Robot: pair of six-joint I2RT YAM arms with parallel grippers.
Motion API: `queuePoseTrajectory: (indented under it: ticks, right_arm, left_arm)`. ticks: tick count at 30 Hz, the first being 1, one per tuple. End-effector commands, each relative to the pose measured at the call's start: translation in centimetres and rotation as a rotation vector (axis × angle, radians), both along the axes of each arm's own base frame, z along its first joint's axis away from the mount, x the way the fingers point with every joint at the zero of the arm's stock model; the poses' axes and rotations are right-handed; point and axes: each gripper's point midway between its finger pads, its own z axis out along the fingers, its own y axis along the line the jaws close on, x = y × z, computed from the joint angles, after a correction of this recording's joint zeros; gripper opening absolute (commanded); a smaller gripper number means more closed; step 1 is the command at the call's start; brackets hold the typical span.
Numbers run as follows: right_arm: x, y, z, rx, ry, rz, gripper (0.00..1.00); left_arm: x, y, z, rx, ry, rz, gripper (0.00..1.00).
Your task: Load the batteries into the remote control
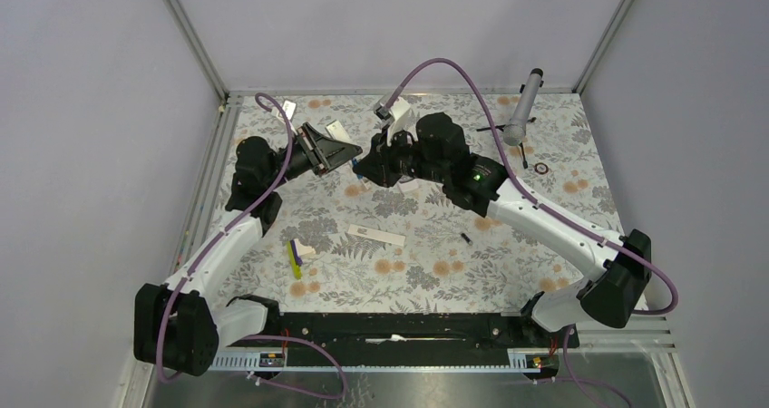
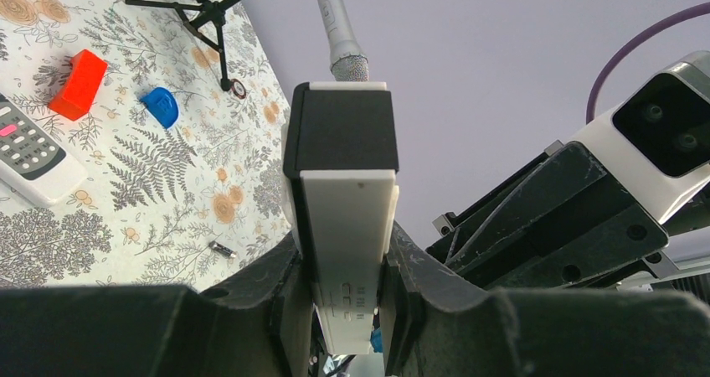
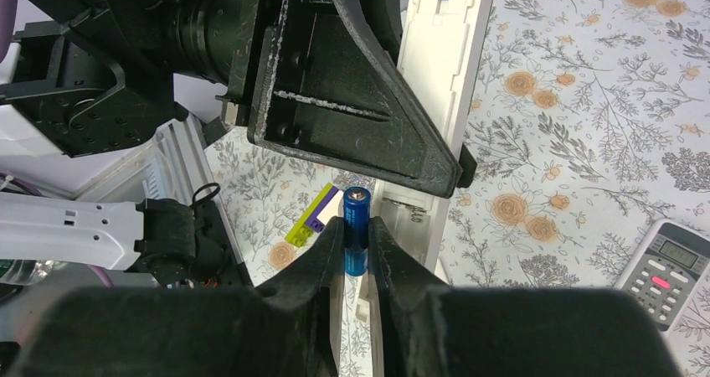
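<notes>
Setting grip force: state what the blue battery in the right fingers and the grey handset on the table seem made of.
Blue battery: probably a metal can in a glossy blue wrap; its end cap shows bare silver. Grey handset: likely matte moulded plastic, an even light-grey shell, display window.

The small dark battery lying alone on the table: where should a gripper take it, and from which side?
Probably take the dark battery at its middle, straight down from above, jaws closing on its round sides: it lies flat on its side, nothing touching it.
</notes>
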Motion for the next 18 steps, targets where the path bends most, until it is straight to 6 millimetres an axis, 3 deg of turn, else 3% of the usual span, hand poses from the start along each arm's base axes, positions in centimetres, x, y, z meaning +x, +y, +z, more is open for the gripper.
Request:
queuePoseTrajectory:
  ticks: [1,10,18]
  right_arm:
    - [1.2,-0.4,1.7,-0.004,-0.073,-0.049,0.09]
    - [1.2,-0.1,1.6,-0.002,-0.057,-0.042,0.09]
    - [0.5,0.4,0.8,-0.019,-0.045,0.015,0.09]
  left_arm:
    - [-0.5,-0.2,3.5,-0.019,-0.128,-0.029,0.00]
    - [-0.3,-0.1,2.7,0.026,-0.130,-0.016,0.00]
    - [-0.3,-0.2,3.7,-0.008,-0.130,-0.017,0.00]
